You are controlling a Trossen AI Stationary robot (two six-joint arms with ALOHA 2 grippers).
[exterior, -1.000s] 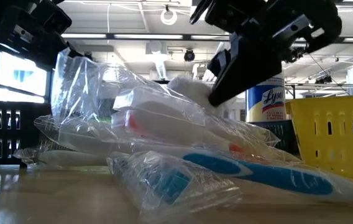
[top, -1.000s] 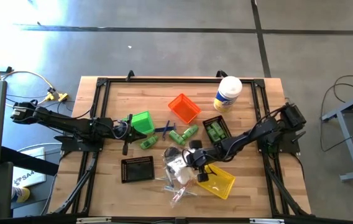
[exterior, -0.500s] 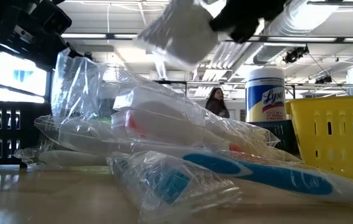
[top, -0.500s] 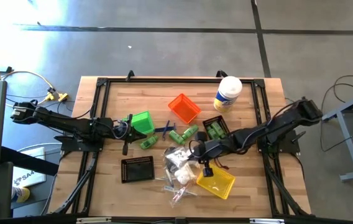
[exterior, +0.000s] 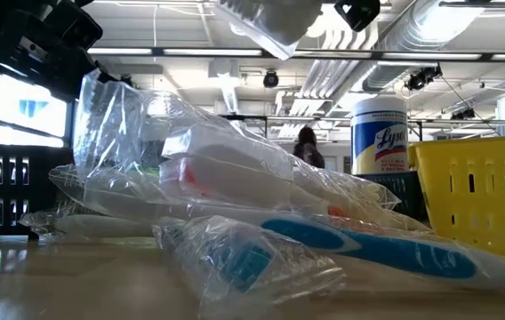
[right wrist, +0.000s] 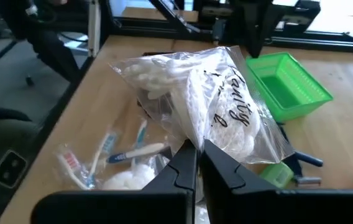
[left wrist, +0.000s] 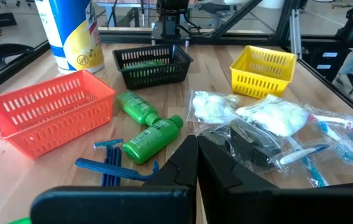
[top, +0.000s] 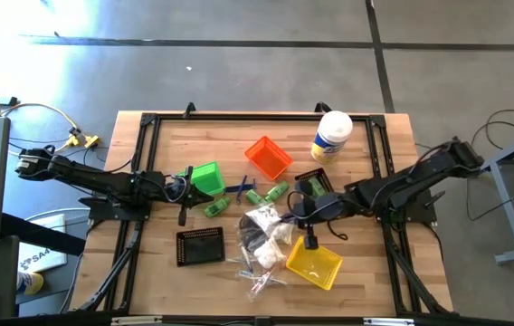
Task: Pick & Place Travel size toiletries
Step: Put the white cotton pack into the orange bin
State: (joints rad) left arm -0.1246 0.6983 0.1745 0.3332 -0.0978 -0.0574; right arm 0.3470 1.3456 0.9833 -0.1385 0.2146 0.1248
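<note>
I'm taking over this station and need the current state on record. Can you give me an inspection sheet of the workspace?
Surface: wooden table, inside a black frame.
Job's things: white packet lifted by the right gripper; green bottles, blue razors and wrapped toothbrushes lie loose; more green bottles in the black bin.
Clutter: orange bin, green bin, yellow bin, black tray, wipes canister.
Grippers: right gripper shut on the packet above the pile; left gripper shut, empty, beside the green bin.
Cables: loose leads on the floor left of the table.
Surroundings: a person far behind the table.
</note>
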